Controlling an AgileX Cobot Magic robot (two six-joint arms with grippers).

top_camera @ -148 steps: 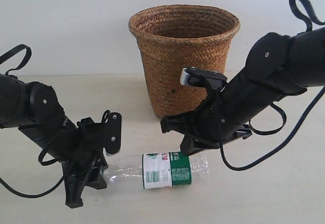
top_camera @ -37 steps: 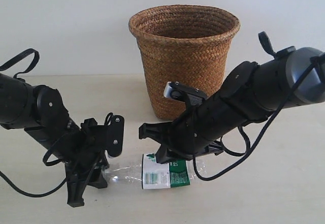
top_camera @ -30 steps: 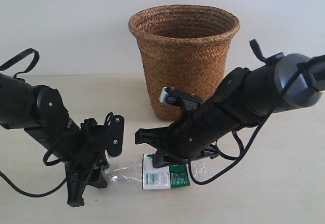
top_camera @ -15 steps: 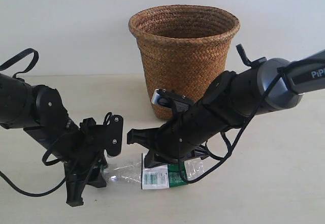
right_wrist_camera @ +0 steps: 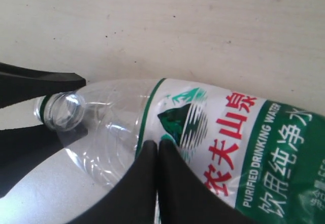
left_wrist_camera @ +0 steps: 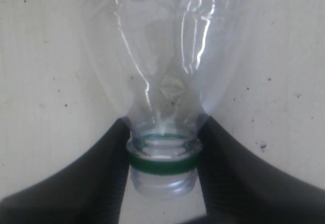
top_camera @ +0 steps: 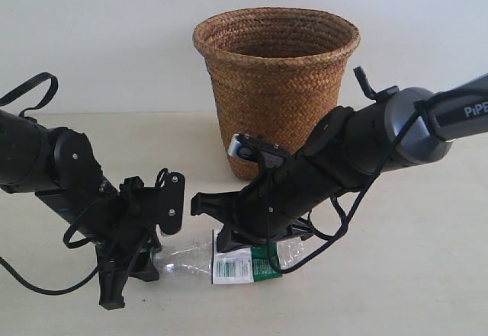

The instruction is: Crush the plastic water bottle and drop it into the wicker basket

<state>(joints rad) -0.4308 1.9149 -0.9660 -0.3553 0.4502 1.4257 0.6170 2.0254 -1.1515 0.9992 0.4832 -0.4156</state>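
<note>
The plastic water bottle (top_camera: 238, 264) lies on its side on the table, clear, with a white-and-green label (right_wrist_camera: 228, 142). Its neck shows a green ring (left_wrist_camera: 162, 164) and an open mouth with no cap. My left gripper (left_wrist_camera: 162, 148) is shut on that neck, one black finger on each side; in the exterior view the left gripper (top_camera: 155, 257) sits low at the bottle's left end. My right gripper (right_wrist_camera: 158, 145) is shut with nothing between its fingers, the tips touching the bottle at the label's edge. The right gripper (top_camera: 229, 238) leans over the bottle's middle and hides its top.
The wicker basket (top_camera: 276, 84) stands upright behind the bottle, close behind the right arm, rim well above both grippers. The pale table (top_camera: 427, 275) runs to a white wall at the back. Loose black cables hang from both arms.
The right arm has swung left and lower over the bottle, its shut fingers now at the label's edge. The bottle looks shorter and more dented. The left gripper has kept its hold.
</note>
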